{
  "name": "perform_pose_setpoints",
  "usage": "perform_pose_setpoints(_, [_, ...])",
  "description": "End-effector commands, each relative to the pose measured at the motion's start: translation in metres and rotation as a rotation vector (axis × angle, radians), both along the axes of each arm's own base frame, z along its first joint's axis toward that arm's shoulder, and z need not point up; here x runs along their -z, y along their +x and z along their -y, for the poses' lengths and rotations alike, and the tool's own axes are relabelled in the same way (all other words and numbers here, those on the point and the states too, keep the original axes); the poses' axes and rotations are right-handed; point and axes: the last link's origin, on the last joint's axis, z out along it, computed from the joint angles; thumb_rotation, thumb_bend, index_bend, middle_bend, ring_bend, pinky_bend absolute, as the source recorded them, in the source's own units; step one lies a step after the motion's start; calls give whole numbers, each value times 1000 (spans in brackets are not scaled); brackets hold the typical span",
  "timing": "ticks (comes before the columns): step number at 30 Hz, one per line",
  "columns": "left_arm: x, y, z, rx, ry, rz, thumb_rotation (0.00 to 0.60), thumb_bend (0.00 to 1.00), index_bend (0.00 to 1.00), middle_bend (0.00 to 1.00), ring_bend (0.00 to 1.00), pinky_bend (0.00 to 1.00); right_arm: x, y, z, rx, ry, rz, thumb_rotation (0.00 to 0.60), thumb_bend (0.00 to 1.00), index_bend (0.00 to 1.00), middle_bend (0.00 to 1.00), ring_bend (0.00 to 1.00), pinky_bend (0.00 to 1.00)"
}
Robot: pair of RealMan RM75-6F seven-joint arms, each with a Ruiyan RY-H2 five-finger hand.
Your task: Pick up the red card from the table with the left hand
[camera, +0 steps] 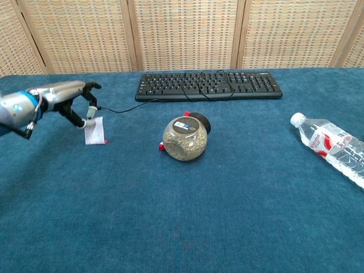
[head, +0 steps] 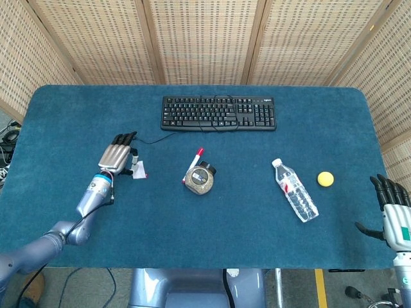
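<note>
My left hand [head: 117, 157] [camera: 68, 96] is raised above the left part of the blue table [head: 70, 115] and pinches the card [head: 139, 171] [camera: 95, 131] by its top edge. The card hangs down from the fingertips. Its pale face is toward the chest view, and only a sliver of red shows at its lower corner. Whether that corner still touches the cloth I cannot tell. My right hand [head: 393, 205] hovers over the table's near right corner with fingers apart, holding nothing. It is outside the chest view.
A black keyboard [head: 218, 113] [camera: 207, 85] lies at the back, and a thin cable with a plug [head: 130, 136] runs behind my left hand. A round jar [head: 200, 179] [camera: 185, 138] and a red pen [head: 196, 156] sit mid-table. To the right are a water bottle [head: 295, 190] [camera: 330, 149] and a yellow ball [head: 325, 178].
</note>
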Motion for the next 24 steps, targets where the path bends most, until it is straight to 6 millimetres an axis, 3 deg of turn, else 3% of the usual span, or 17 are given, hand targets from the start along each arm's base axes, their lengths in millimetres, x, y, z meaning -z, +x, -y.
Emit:
perform_pose_setpoints(1, [-6,11,-15,2,20,13,600,444,659,0,0,0,2,-2,2,9,3,-6,600,0,0,0,0,0])
perform_pose_setpoints(7, [-23,28,-30,41,72,48,600,439,660,0,0,0,3,-3,3,17,-1,-13,600,0,0,0,0,0])
perform_pose_setpoints(12, [-40,36,-22,84,78,96,600,434,659,0,0,0,3,-2,2,15,-3,-15,600,0,0,0,0,0])
perform_pose_setpoints(17, [-57,48,6,149,51,195,600,425,660,0,0,0,3,-1,1,9,-3,-14,600,0,0,0,0,0])
perform_pose_setpoints(24, [-74,73,64,240,-83,410,600,419,662,0,0,0,2,2,-1,-3,-4,-12,600,0,1,0,0,0])
